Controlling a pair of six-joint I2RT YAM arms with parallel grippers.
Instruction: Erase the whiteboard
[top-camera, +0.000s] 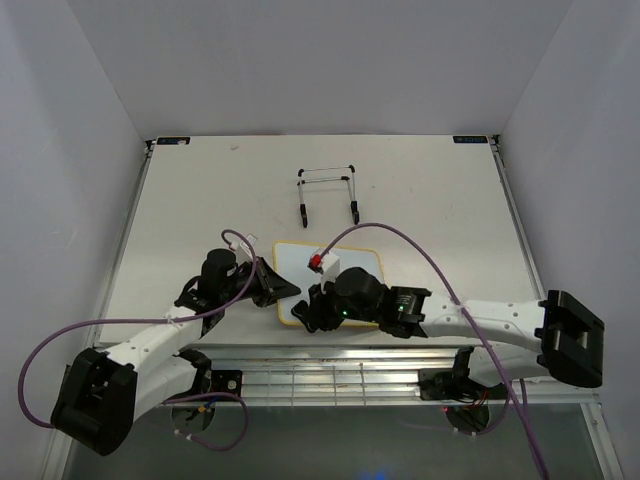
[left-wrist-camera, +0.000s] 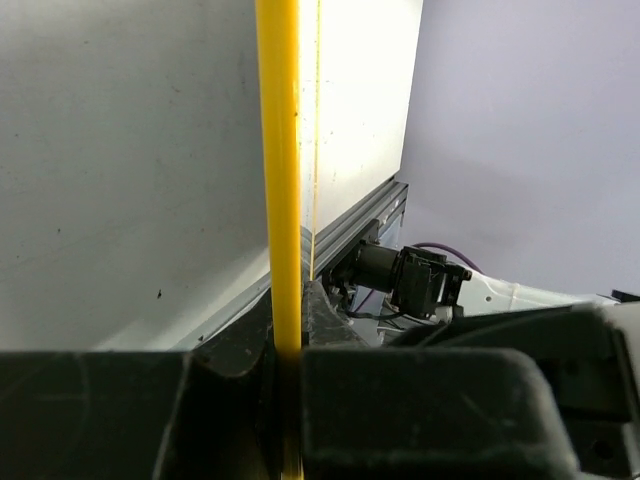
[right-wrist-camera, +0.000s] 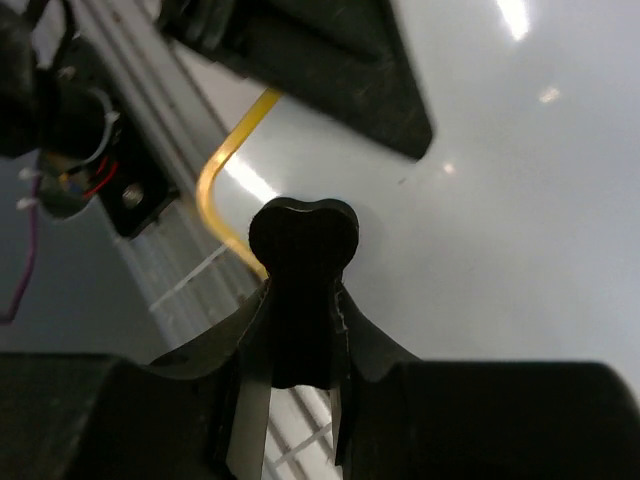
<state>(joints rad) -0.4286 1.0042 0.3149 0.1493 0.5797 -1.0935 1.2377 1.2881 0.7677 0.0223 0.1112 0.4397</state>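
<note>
Left fingers (left-wrist-camera: 420, 410) clamped on yellow-framed whiteboard (top-camera: 358, 264) edge, right fingers (right-wrist-camera: 372, 350) gripping black eraser (right-wrist-camera: 302, 290) over board face, white counter (top-camera: 200, 200), plain white enclosure walls (top-camera: 300, 60)

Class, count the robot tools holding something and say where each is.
2. The left tool clamps the whiteboard's left edge; the right tool holds the eraser at its near-left corner.
</note>
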